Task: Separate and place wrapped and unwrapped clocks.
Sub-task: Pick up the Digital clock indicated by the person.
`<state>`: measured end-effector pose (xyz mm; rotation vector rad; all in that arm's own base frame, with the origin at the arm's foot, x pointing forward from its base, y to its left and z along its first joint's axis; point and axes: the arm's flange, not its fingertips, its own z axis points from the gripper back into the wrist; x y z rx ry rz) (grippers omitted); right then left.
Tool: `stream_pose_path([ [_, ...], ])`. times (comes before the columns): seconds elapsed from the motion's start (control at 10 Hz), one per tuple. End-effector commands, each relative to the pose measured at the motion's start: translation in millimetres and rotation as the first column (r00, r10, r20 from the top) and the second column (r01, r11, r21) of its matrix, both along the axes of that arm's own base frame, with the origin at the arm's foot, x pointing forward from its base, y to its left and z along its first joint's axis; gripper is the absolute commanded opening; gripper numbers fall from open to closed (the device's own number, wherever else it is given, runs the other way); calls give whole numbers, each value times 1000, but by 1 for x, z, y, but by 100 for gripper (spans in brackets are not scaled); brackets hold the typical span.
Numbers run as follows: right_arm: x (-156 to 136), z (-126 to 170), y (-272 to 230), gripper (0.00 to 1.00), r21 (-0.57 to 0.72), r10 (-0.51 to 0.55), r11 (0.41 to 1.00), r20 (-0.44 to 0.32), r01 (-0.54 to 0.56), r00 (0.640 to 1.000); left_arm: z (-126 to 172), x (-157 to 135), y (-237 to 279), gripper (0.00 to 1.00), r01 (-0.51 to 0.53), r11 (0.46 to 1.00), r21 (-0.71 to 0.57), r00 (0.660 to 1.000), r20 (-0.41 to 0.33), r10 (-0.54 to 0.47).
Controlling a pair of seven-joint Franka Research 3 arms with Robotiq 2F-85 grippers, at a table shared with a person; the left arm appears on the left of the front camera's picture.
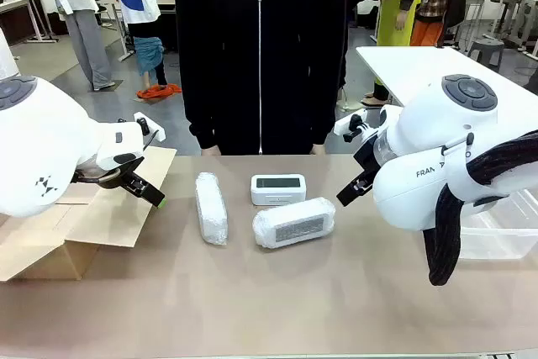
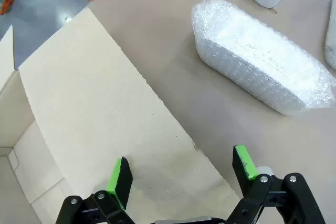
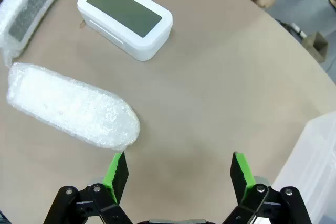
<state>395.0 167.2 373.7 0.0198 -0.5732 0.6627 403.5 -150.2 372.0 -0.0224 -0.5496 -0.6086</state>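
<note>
Bubble-wrapped and whitish, two of the three clocks lie on the tan table (image 1: 269, 308), with the bare one beside them. One wrapped bundle (image 1: 211, 208) lies left of the middle, its long side running from the robot toward the person (image 1: 261, 48) standing at the far edge. The second wrapped bundle (image 1: 293, 223) lies crosswise just to the right of it, close but apart, and a grey display shows through its wrap. Behind this second bundle, near it but not touching, sits the unwrapped clock (image 1: 278, 189) — white, round-cornered, its grey display facing up. The left gripper (image 2: 181, 158) hangs over the folded-out flap of an open cardboard box (image 1: 92, 216) at the table's left side, its jaws spread wide with nothing between the green pads. The right gripper (image 3: 178, 156) hangs above bare tabletop between the clocks and a clear plastic bin (image 1: 496, 233) on the right — its jaws also stand fully apart and hold nothing. In its wrist view, one end of the crosswise bundle lies just beyond one of the pads.
</note>
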Motion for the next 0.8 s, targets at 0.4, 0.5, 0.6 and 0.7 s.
stream_pose_path([
  [0.4, 0, 0, 0, 100, 0, 0, 1000, 0, 0, 1000, 0, 0, 0, 100, 0, 1000, 0, 1000, 0, 0],
  [0.5, 0, 0, 0, 100, 0, 0, 1000, 0, 0, 1000, 0, 0, 0, 100, 0, 1000, 0, 1000, 0, 0],
  [0.6, 0, 0, 0, 100, 0, 0, 1000, 0, 0, 1000, 0, 0, 0, 100, 0, 1000, 0, 1000, 0, 0],
  [0.7, 0, 0, 0, 100, 0, 0, 1000, 0, 0, 1000, 0, 0, 0, 100, 0, 1000, 0, 1000, 0, 0],
])
